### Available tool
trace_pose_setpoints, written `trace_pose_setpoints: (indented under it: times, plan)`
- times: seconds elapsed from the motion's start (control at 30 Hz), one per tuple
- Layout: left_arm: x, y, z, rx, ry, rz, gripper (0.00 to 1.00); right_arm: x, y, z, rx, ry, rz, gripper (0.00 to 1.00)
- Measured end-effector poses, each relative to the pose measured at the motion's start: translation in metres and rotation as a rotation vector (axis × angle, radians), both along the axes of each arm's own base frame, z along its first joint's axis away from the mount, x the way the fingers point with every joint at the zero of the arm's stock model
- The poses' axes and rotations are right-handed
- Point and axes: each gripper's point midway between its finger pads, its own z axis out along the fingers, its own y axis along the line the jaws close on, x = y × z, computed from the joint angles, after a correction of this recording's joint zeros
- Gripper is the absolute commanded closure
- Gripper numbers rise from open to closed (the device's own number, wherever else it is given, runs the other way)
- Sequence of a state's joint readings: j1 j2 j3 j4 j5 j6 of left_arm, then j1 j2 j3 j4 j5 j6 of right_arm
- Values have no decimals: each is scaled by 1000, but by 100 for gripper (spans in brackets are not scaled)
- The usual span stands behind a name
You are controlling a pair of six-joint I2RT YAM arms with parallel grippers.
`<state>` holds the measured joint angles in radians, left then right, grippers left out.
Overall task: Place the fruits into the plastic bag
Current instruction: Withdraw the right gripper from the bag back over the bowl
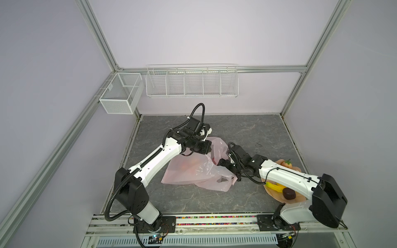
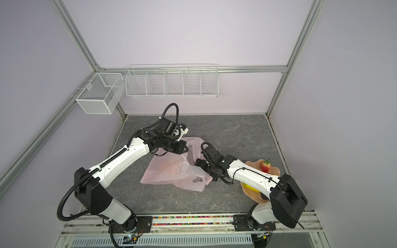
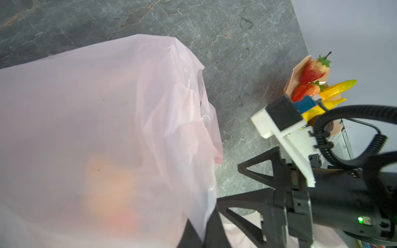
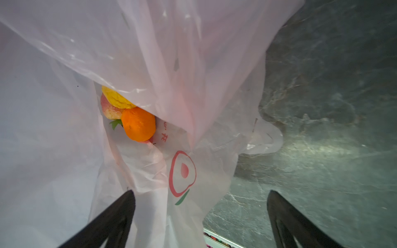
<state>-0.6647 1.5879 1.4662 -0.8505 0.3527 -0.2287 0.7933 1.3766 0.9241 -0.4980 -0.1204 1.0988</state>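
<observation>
The pale-pink plastic bag (image 1: 189, 174) (image 2: 169, 174) lies mid-table with its mouth towards the right arm. My left gripper (image 1: 209, 148) (image 3: 200, 234) is shut on the bag's upper edge and holds it lifted. At the bag's mouth my right gripper (image 1: 221, 163) (image 4: 202, 214) stands open with nothing between its fingers. Inside the bag (image 4: 193, 64) lie an orange (image 4: 138, 124), a yellow fruit (image 4: 116, 98) and a red-yellow round fruit (image 4: 109, 111). On the plate sit yellow bananas (image 1: 274, 186) (image 3: 335, 88), a dark brown fruit (image 1: 289, 194) and strawberries (image 2: 266, 166) (image 3: 313, 68).
The peach-coloured plate (image 1: 275, 196) (image 2: 251, 166) sits at the table's right edge, partly under the right arm. White wire baskets (image 1: 192, 82) hang on the back wall, and a mesh basket (image 1: 120, 93) hangs at the left corner. Grey marbled tabletop (image 1: 247, 133) surrounds the bag.
</observation>
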Motion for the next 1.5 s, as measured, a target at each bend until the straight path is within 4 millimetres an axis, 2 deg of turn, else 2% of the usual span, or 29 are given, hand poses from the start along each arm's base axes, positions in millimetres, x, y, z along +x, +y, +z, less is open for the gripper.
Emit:
trace_pose_setpoints:
  times: [0.27, 0.63, 0.8, 0.93, 1.13, 1.2, 1.3, 1.5]
  plan:
    - [0, 0, 0, -2, 0, -4, 100, -11, -54, 20, -139, -42, -76, 0]
    - [-6, -4, -2, -18, 23, -24, 100, -40, -162, 46, -337, -70, -294, 1]
    - [-9, -5, -3, -24, 32, -36, 100, -50, -196, 47, -370, -70, -389, 1]
    - [-7, -3, -3, -21, 29, -27, 100, -54, -202, 46, -374, -59, -390, 1]
    - [-7, -3, -3, -21, 29, -27, 100, -48, -185, 43, -327, -36, -332, 1]
    - [-7, -3, -3, -22, 29, -28, 100, -47, -185, 43, -325, -39, -331, 1]
    - [-7, -3, -4, -21, 30, -28, 100, -43, -189, 52, -330, -55, -344, 1]
    - [-12, -4, -6, -17, 34, -37, 100, -23, -212, 77, -365, -88, -428, 1]
